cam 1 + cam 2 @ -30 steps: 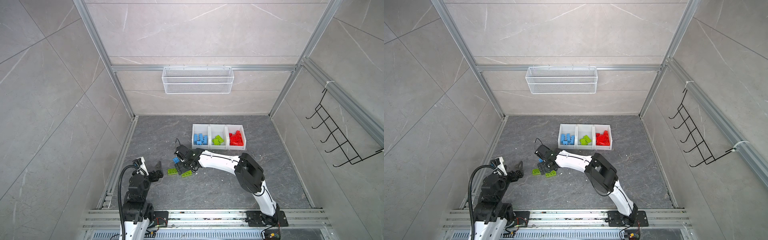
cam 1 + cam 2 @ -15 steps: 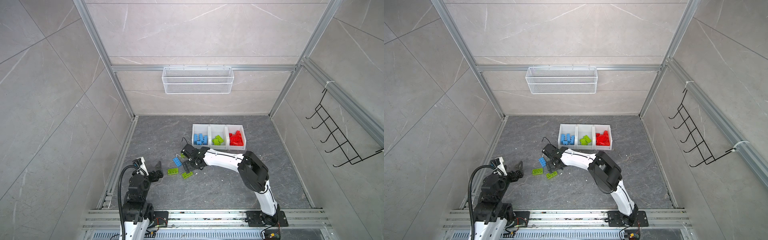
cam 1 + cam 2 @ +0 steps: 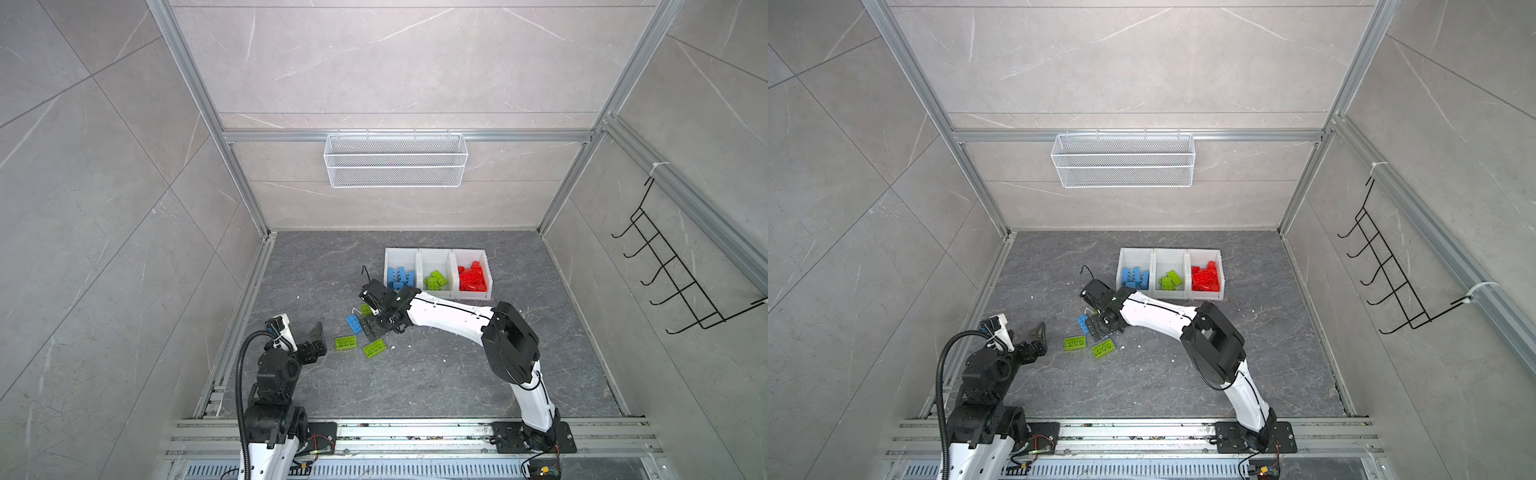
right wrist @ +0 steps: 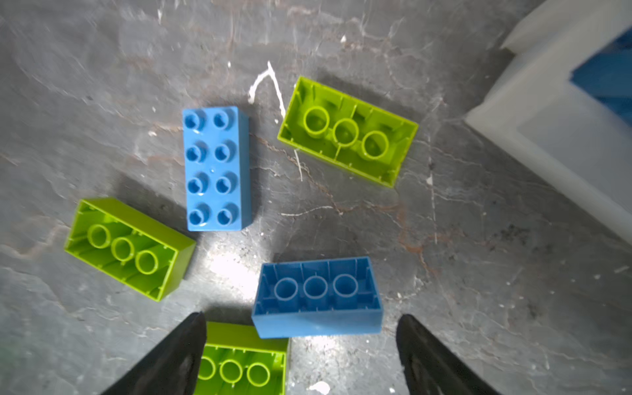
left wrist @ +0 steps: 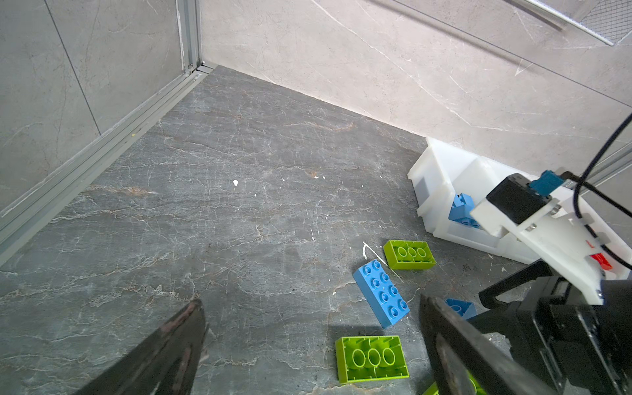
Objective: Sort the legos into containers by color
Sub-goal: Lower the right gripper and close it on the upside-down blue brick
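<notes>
Stretching low, right arm (image 3: 449, 316) holds spread jaws above the upturned blue brick (image 4: 318, 297).

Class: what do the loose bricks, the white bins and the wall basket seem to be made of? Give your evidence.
The loose bricks look like glossy moulded plastic: light glints on studs, undersides are hollow and ribbed. The white bins are probably smooth plastic with one-piece walls. The wall basket seems white-coated metal wire: a fine see-through mesh.
</notes>
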